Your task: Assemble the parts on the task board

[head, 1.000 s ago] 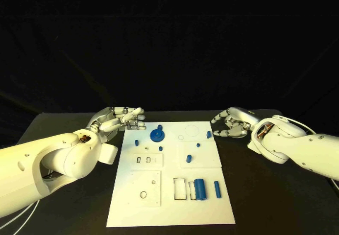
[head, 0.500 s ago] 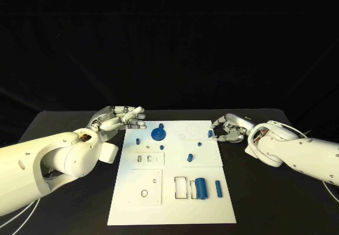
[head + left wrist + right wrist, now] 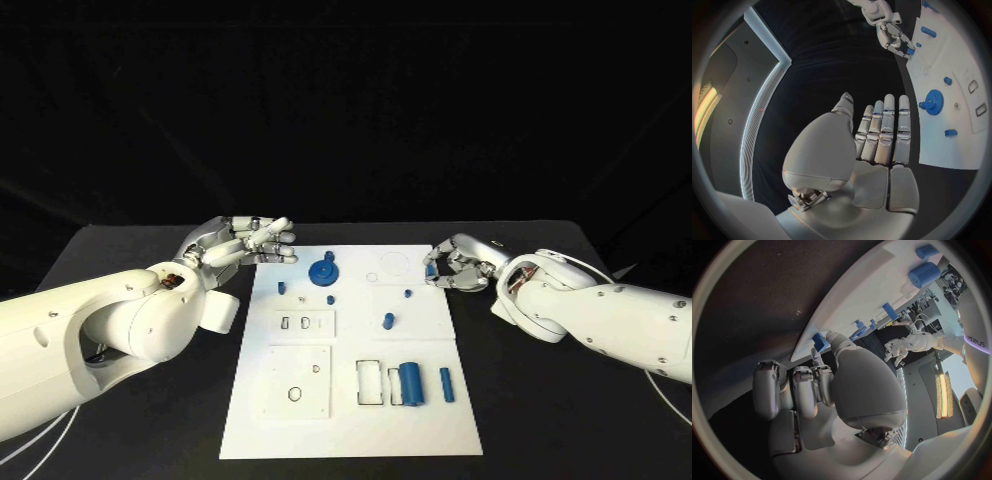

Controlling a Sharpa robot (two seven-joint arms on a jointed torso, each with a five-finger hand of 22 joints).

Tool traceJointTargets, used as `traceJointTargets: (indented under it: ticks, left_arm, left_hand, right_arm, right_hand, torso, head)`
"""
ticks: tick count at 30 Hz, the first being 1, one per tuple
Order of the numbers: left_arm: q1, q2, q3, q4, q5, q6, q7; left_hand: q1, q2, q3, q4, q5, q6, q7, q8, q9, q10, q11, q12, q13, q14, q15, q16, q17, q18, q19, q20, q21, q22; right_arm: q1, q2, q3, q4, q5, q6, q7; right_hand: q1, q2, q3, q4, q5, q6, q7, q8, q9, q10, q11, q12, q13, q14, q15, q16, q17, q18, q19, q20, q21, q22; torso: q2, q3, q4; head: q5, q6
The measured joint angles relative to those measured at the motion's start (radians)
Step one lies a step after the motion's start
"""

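Note:
The white task board (image 3: 346,420) lies lengthwise in the middle of the table. On it are a blue gear (image 3: 323,274), a thick blue cylinder (image 3: 410,384), a slim one (image 3: 446,385) and several small blue pegs. My right hand (image 3: 462,266) is at the board's far right edge, its thumb and a finger around a small blue peg (image 3: 428,270), not yet closed on it. The right wrist view has that peg (image 3: 819,341) at the thumb tip. My left hand (image 3: 245,242) hovers by the board's far left corner, fingers straight and holding nothing. The left wrist view shows the gear (image 3: 933,101) and my right hand (image 3: 893,37).
The black table (image 3: 130,255) extends on both sides of the board. Empty cut-outs (image 3: 293,325) and a rectangular slot (image 3: 368,385) mark the board's left and near parts. My white forearms reach in from both sides.
My right hand has moved down a little at the board's edge and its fingers are now around the small blue peg. The left hand has hardly moved.

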Motion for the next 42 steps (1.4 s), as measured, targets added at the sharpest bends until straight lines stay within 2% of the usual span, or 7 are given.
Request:
traceJointTargets:
  ticks: [4, 22, 29, 33, 36, 38, 42]
  left_arm:
    - [0.0, 0.0, 0.0, 0.0, 0.0, 0.0, 0.0]
    - [0.0, -0.001, 0.0, 0.0, 0.0, 0.003, -0.002]
    - [0.0, -0.002, 0.0, -0.001, 0.0, 0.004, -0.005]
    - [0.0, -0.002, 0.0, -0.001, 0.0, 0.005, -0.006]
    - [0.0, -0.002, 0.0, -0.001, 0.0, 0.006, -0.007]
    - [0.0, -0.002, 0.0, -0.001, 0.0, 0.006, -0.008]
    - [0.0, -0.002, 0.0, -0.001, 0.0, 0.007, -0.009]
  left_hand:
    - [0.0, 0.0, 0.0, 0.0, 0.0, 0.0, 0.0, 0.0, 0.0, 0.0, 0.0, 0.0, 0.0, 0.0, 0.0, 0.0, 0.0, 0.0, 0.0, 0.0, 0.0, 0.0]
    - [0.0, 0.0, 0.0, 0.0, 0.0, 0.0, 0.0, 0.0, 0.0, 0.0, 0.0, 0.0, 0.0, 0.0, 0.0, 0.0, 0.0, 0.0, 0.0, 0.0, 0.0, 0.0]
    - [0.0, 0.0, 0.0, -0.006, 0.0, 0.0, 0.0, 0.0, 0.0, 0.0, 0.0, 0.0, 0.0, 0.0, 0.0, 0.0, 0.001, 0.0, 0.0, 0.0, 0.0, 0.0]
    - [0.0, 0.0, 0.0, -0.006, 0.0, 0.0, 0.0, 0.0, 0.0, 0.0, 0.0, 0.0, 0.0, 0.0, 0.0, 0.0, 0.001, 0.0, 0.0, 0.0, 0.0, 0.0]
    - [0.0, 0.0, 0.0, -0.006, 0.0, 0.0, 0.0, 0.0, 0.0, 0.0, 0.0, 0.0, 0.0, 0.0, 0.0, 0.0, 0.001, 0.0, 0.0, 0.0, 0.0, 0.0]
    - [0.004, 0.004, 0.0, -0.006, 0.0, 0.0, 0.0, 0.0, 0.0, 0.0, 0.0, 0.0, 0.0, 0.0, 0.0, 0.0, 0.001, 0.0, 0.0, 0.0, 0.0, -0.001]
    - [0.004, 0.004, 0.0, -0.006, 0.0, 0.0, 0.0, 0.0, 0.0, 0.0, 0.0, 0.0, 0.0, 0.0, 0.0, 0.0, 0.001, 0.0, 0.0, 0.0, 0.0, -0.001]
  right_arm:
    - [-0.001, 0.003, 0.0, -0.001, 0.0, -0.003, -0.002]
    - [-0.002, 0.005, 0.0, -0.005, 0.0, -0.009, -0.012]
    - [-0.002, 0.005, 0.0, -0.004, 0.0, -0.011, -0.011]
    - [-0.002, 0.005, 0.0, -0.004, 0.001, -0.014, -0.01]
    - [-0.002, 0.004, 0.0, -0.004, 0.004, -0.017, -0.009]
    - [-0.002, 0.004, 0.0, -0.004, 0.005, -0.02, -0.009]
    - [-0.002, 0.005, 0.0, -0.003, 0.007, -0.025, -0.009]
  right_hand:
    - [0.003, 0.008, 0.0, 0.0, 0.0, 0.012, -0.001, 0.008, 0.003, 0.0, 0.0, 0.0, 0.0, 0.0, 0.0, 0.0, 0.0, 0.0, 0.004, 0.004, 0.0, 0.0]
    - [0.003, 0.008, 0.003, 0.003, 0.0, 0.024, -0.006, 0.012, 0.007, 0.0, 0.0, 0.005, 0.0, 0.0, 0.0, 0.0, 0.0, 0.0, 0.008, 0.0, 0.005, 0.0]
    - [0.011, 0.036, 0.014, 0.0, 0.0, 0.061, -0.017, 0.035, 0.018, 0.0, 0.0, 0.01, 0.001, 0.0, 0.0, 0.0, 0.0, 0.0, 0.011, -0.004, 0.012, 0.0]
    - [0.02, 0.057, 0.029, -0.007, -0.008, 0.1, -0.036, 0.061, 0.028, 0.002, -0.02, 0.018, 0.001, 0.0, -0.011, 0.0, 0.0, 0.0, 0.018, -0.011, 0.02, 0.0]
    - [0.022, 0.068, 0.039, -0.014, -0.034, 0.122, -0.046, 0.076, 0.036, 0.002, -0.031, 0.022, 0.001, 0.002, -0.023, 0.0, 0.0, 0.0, 0.027, -0.02, 0.02, 0.0]
    - [0.025, 0.073, 0.048, -0.017, -0.054, 0.122, -0.046, 0.087, 0.036, 0.002, -0.041, 0.022, 0.001, -0.002, -0.027, 0.0, 0.0, 0.0, 0.029, -0.022, 0.02, 0.0]
    - [0.026, 0.08, 0.053, -0.019, -0.057, 0.122, -0.046, 0.09, 0.036, 0.002, -0.041, 0.022, 0.001, 0.002, -0.031, 0.0, 0.0, 0.0, 0.03, -0.028, 0.024, -0.001]
  torso:
    - [0.0, 0.0001, 0.0004]
    - [-0.001, 0.0003, -0.001]
    - [-0.001, 0.0004, -0.0006]
    - [-0.001, 0.0003, -0.0004]
    - [-0.001, 0.0003, -0.0005]
    - [-0.001, 0.0003, -0.0005]
    - [-0.001, 0.0003, -0.0005]
  head:
    - [0.001, -0.001]
    - [0.004, -0.008]
    - [0.005, -0.009]
    - [0.005, -0.009]
    - [0.005, -0.011]
    - [0.005, -0.011]
    - [0.005, -0.012]
